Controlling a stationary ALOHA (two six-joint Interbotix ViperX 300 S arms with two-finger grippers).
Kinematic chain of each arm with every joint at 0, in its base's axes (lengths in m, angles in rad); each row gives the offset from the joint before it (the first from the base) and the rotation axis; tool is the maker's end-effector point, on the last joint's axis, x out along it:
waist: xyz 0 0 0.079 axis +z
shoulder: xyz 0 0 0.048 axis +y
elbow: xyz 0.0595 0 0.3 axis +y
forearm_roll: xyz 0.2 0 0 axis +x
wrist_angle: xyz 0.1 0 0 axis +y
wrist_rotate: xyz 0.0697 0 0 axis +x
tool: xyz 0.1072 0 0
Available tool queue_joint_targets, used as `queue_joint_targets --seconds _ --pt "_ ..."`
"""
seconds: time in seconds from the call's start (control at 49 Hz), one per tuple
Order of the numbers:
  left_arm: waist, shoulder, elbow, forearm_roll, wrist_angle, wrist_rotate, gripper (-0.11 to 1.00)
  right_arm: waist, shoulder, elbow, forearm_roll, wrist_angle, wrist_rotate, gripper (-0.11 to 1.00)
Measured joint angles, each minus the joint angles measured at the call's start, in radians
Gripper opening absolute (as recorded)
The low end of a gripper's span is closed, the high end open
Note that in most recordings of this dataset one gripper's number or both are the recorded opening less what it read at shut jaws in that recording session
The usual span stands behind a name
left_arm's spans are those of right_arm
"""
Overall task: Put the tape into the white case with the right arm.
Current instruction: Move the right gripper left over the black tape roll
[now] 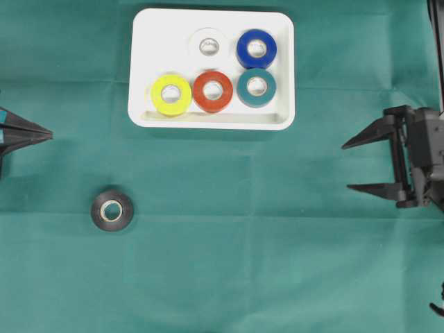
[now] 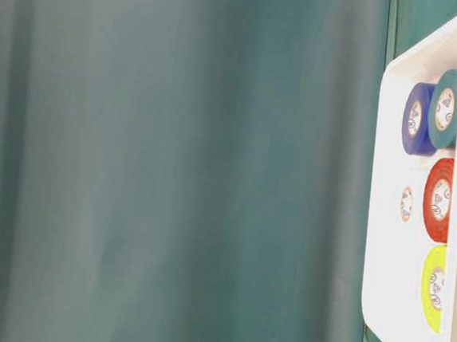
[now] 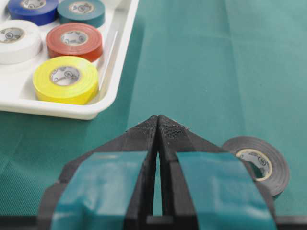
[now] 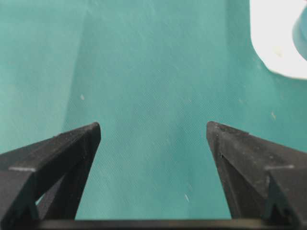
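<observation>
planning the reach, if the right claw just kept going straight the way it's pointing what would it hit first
Probably nothing: the open right claw points left across bare green cloth. That line runs below the white case and above the black tape, so the way looks free, though height is unclear.

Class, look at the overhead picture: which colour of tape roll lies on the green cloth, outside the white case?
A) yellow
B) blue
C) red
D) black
D: the black roll lies alone on the green cloth, below and left of the white case, which holds the yellow roll, red roll, blue roll, teal roll and white roll.
</observation>
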State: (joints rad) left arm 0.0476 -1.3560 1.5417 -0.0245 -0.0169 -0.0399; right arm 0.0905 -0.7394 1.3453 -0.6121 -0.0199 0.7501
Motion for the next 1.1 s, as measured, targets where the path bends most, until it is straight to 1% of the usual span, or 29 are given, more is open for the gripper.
queue_joint_targets --seconds 0.122,0.265,0.49,0.673,1.02,1.102 --pt "0.0 0.0 -0.002 0.0 0.0 -0.002 0.0 0.005 0.117 -0.061 -0.005 -0.04 -0.002 0.59" --pt "0.0 0.0 0.0 0.0 0.0 -0.002 0.0 0.006 0.285 -0.17 -0.006 -0.086 -0.005 0.59" --pt "0.0 0.0 -0.002 0.0 -0.002 0.0 0.0 0.008 0.509 -0.351 -0.006 -0.1 -0.006 0.59" --pt "0.0 0.0 0.002 0.0 -0.002 0.0 0.0 0.009 0.699 -0.523 -0.006 -0.101 -0.005 0.59" --pt "0.0 -0.002 0.006 0.0 -0.002 -0.002 0.0 0.035 0.928 -0.81 -0.012 -0.098 -0.006 0.59" --pt "0.0 -0.002 0.006 0.0 0.0 -0.002 0.0 0.037 0.973 -0.865 -0.014 -0.097 -0.006 0.59"
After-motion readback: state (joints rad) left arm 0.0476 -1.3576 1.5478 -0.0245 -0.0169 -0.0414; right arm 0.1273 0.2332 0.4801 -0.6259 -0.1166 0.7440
